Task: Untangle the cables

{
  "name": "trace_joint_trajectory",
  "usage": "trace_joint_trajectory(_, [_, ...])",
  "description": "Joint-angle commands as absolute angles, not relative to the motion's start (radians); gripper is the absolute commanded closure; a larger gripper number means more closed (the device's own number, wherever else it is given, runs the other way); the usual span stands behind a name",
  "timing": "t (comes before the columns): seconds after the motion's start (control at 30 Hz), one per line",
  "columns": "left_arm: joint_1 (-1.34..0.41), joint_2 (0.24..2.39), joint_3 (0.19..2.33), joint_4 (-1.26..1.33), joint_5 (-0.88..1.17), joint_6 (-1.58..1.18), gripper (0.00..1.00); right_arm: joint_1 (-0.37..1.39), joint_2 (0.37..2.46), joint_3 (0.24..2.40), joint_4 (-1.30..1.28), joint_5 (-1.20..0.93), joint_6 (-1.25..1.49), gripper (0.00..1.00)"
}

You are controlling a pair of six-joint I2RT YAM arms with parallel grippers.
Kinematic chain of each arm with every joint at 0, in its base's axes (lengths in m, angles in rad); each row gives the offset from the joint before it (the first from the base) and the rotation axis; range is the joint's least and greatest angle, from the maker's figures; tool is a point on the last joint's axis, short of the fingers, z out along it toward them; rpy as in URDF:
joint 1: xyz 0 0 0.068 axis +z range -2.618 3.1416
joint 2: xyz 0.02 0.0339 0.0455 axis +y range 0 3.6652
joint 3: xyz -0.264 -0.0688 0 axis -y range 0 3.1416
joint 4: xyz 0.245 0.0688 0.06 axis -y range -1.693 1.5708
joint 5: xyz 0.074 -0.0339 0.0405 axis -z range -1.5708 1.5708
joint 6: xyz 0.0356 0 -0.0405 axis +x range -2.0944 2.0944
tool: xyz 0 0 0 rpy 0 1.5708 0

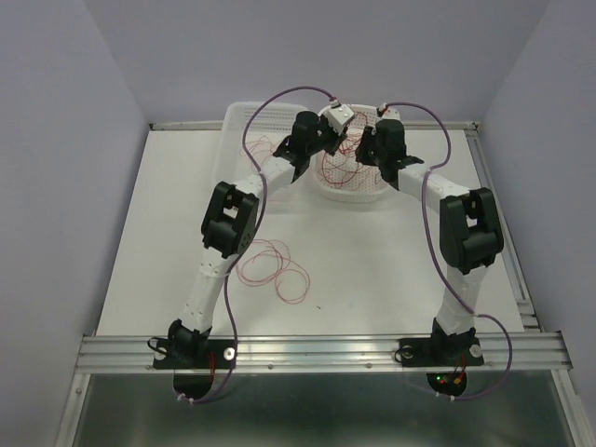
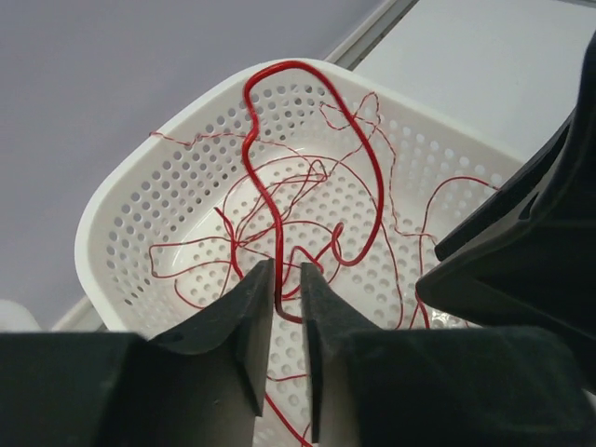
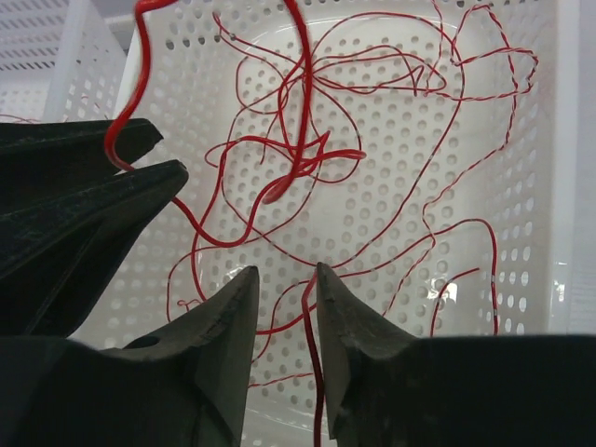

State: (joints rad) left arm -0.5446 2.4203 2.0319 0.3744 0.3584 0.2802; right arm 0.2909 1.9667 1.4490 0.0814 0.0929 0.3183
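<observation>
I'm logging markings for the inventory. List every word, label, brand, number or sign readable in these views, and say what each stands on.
None: no text can be read in any view.
The basket, cables, arms and table show no print, label or number.
The lights at the right arm's base are plain coloured glows, not characters.

Red cables (image 2: 298,63) against a white basket (image 2: 158,205) whose sides carry a regular pattern of round holes. Left gripper (image 2: 287,307) and right gripper (image 3: 287,289) — black. Arms (image 1: 207,284) — white links, black joints, purple leads (image 1: 426,209). Table (image 1: 372,270) white; walls (image 1: 56,140) pale lilac-grey.
</observation>
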Motion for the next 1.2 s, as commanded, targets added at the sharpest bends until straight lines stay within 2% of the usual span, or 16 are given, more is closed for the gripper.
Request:
trace_joint_trajectory(0.0, [-0.558,2.319,2.056,0.419,0.342,0.301,0.62,0.291,1.953,1.517,0.084,0.117,0.327,0.6])
trace_joint_trajectory(0.07, [-0.564,2.298,2.04,0.403,0.325,0.333,0.59,0.29,1.937,1.513,0.08,0.123,0.33,0.59])
trace_joint_trajectory(0.1, [-0.566,2.284,2.037,0.382,0.321,0.339,0.51,0.291,1.931,1.505,0.08,0.126,0.327,0.57])
trace_joint_trajectory(0.17, [-0.571,2.273,2.036,0.356,0.318,0.353,0.5,0.291,1.914,1.496,0.077,0.133,0.328,0.54])
trace_joint_trajectory(0.2, [-0.571,2.261,2.031,0.344,0.313,0.354,0.45,0.291,1.892,1.482,0.077,0.138,0.328,0.53])
trace_joint_trajectory(0.33, [-0.577,2.23,1.997,0.313,0.281,0.373,0.44,0.291,1.83,1.445,0.074,0.163,0.33,0.42])
trace_joint_trajectory(0.6, [-0.561,2.143,1.938,0.275,0.173,0.382,0.43,0.29,1.758,1.4,0.068,0.241,0.321,0.4])
trace_joint_trajectory(0.7, [-0.545,2.074,1.876,0.284,0.221,0.371,0.37,0.29,1.798,1.443,0.031,0.294,0.302,0.23])
trace_joint_trajectory(0.8, [-0.541,2.014,1.801,0.296,0.232,0.38,0.34,0.282,1.834,1.469,0.015,0.35,0.288,0.2])
trace_joint_trajectory(0.93, [-0.531,1.876,1.681,0.317,0.256,0.382,0.33,0.203,1.887,1.519,-0.051,0.249,0.328,0.2])
trace_joint_trajectory(1.17, [-0.518,1.658,1.427,0.414,0.324,0.391,0.31,0.078,1.917,1.474,-0.008,0.135,0.481,0.16])
